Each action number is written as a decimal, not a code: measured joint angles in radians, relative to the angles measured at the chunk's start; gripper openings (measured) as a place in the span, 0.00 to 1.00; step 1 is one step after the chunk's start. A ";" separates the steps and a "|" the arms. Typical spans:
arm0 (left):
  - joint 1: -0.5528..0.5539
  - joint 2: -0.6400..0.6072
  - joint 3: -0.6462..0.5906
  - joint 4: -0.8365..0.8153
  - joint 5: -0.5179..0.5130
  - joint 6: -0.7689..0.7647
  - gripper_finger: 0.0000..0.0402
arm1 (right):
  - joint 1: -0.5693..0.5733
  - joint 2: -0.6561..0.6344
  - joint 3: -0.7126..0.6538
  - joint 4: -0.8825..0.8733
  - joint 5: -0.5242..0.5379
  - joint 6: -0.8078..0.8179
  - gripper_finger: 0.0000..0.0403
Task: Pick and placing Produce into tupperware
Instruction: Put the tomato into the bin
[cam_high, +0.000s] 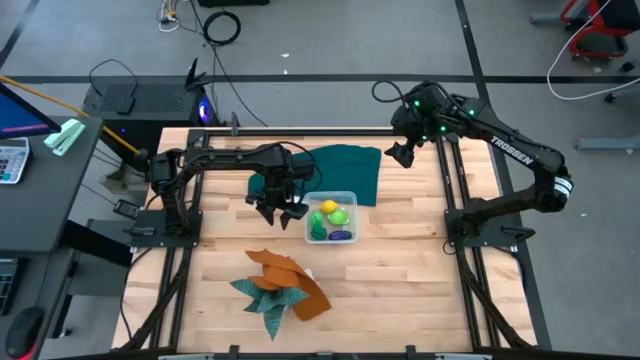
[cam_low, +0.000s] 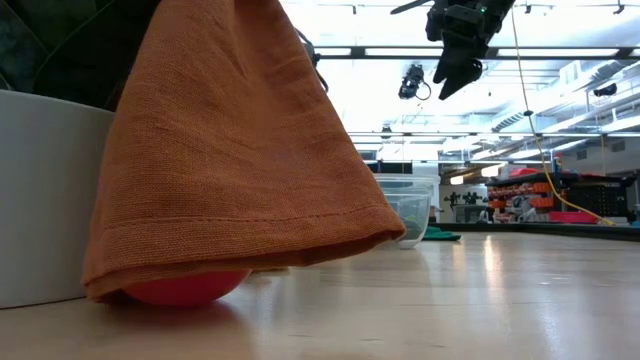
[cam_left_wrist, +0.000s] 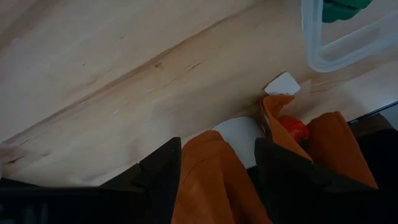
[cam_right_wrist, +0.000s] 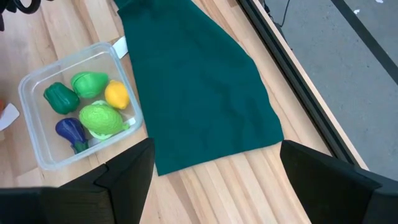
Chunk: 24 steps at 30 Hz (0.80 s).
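The clear tupperware (cam_high: 331, 221) stands mid-table with several produce pieces in it: yellow (cam_right_wrist: 117, 94), light green (cam_right_wrist: 102, 118), green (cam_right_wrist: 61, 98) and purple (cam_right_wrist: 71, 130). A red piece (cam_left_wrist: 293, 127) rests on the table, partly under the orange cloth (cam_low: 230, 150). My left gripper (cam_high: 280, 210) hangs open above the bare wood just left of the tupperware. Between its fingers (cam_left_wrist: 217, 180) I see the orange cloth and a white object below. My right gripper (cam_high: 400, 155) is open, raised above the far right of the dark green cloth (cam_right_wrist: 199, 87).
The orange cloth and the teal leaves of a potted plant lie in a heap near the table's front edge. The orange one drapes over a white object (cam_low: 40, 200). The dark green cloth lies flat behind the tupperware. Black frame rails (cam_high: 455, 190) run along both table sides.
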 joint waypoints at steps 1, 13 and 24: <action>0.000 0.000 0.000 0.000 0.000 -0.004 0.53 | 0.000 0.000 0.000 0.000 0.000 0.000 0.76; 0.000 0.000 0.000 0.001 0.000 -0.003 0.52 | 0.000 0.000 0.000 -0.006 0.000 0.000 0.76; 0.000 0.000 0.000 -0.005 0.000 -0.003 0.51 | 0.004 -0.009 -0.030 -0.079 -0.115 0.018 0.76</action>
